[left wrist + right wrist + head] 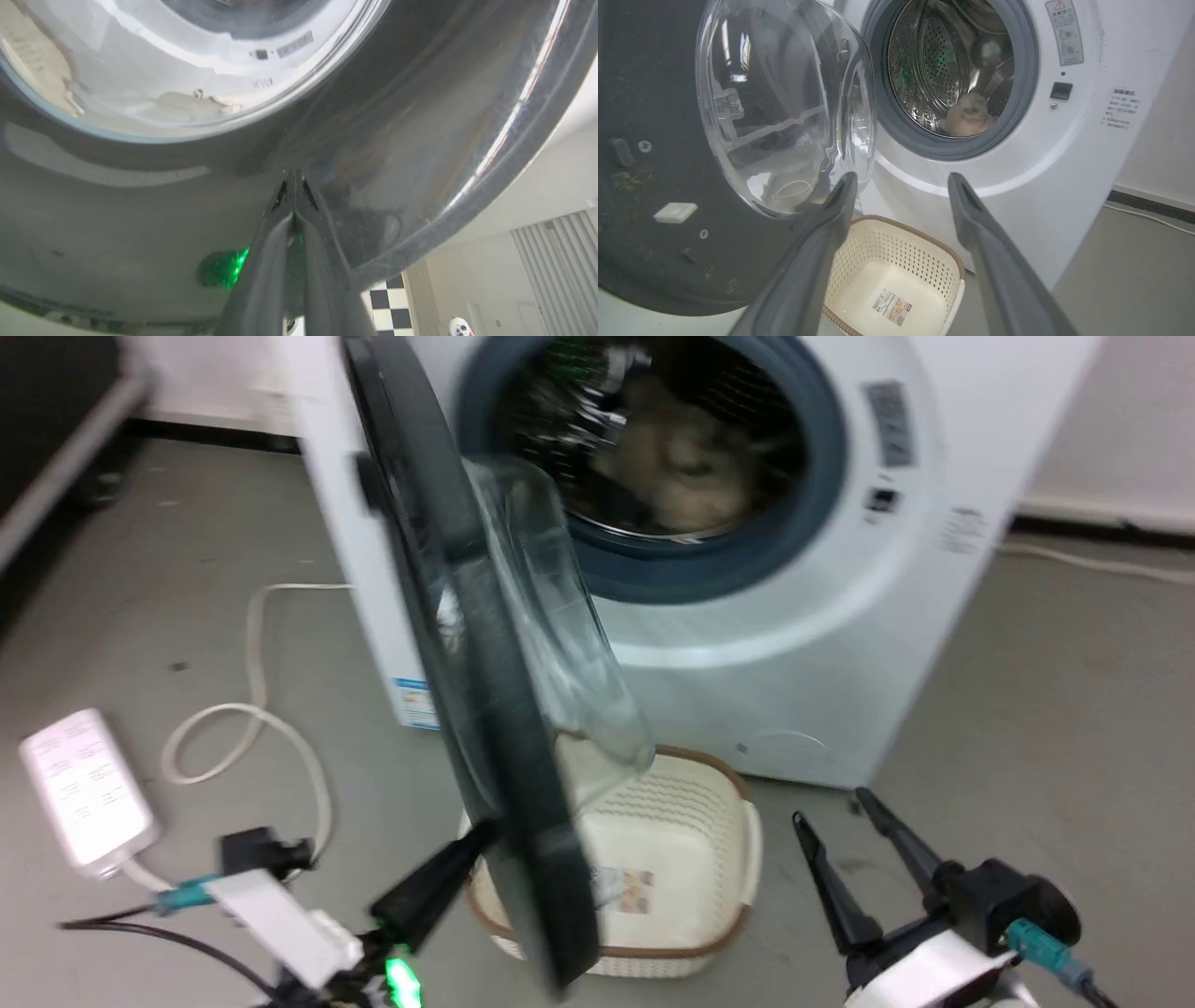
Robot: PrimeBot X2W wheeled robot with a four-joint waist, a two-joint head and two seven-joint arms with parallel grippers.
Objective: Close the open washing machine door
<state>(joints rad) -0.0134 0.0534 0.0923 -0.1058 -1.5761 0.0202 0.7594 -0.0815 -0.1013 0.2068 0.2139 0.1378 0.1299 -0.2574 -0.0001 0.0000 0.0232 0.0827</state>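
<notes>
The washing machine door [485,691] stands open and is seen nearly edge-on, its clear glass bowl [560,644] bulging toward the white washer [840,644]. My left gripper [478,838] is shut, and its tips press the door's glossy black outer face low down. The left wrist view shows the shut left gripper [294,177] touching that face of the door [140,224]. My right gripper [837,814] hangs open at the lower right, apart from the door. In the right wrist view the right gripper [902,179] is open with nothing in it, facing the door's inner side [644,186] and the washer [1064,163].
A cream laundry basket [691,821] sits on the floor under the door's lower edge, in front of the washer. A beige cloth [969,116] lies in the steel drum. A white power strip [84,793] and a looped cable [252,709] lie at the left.
</notes>
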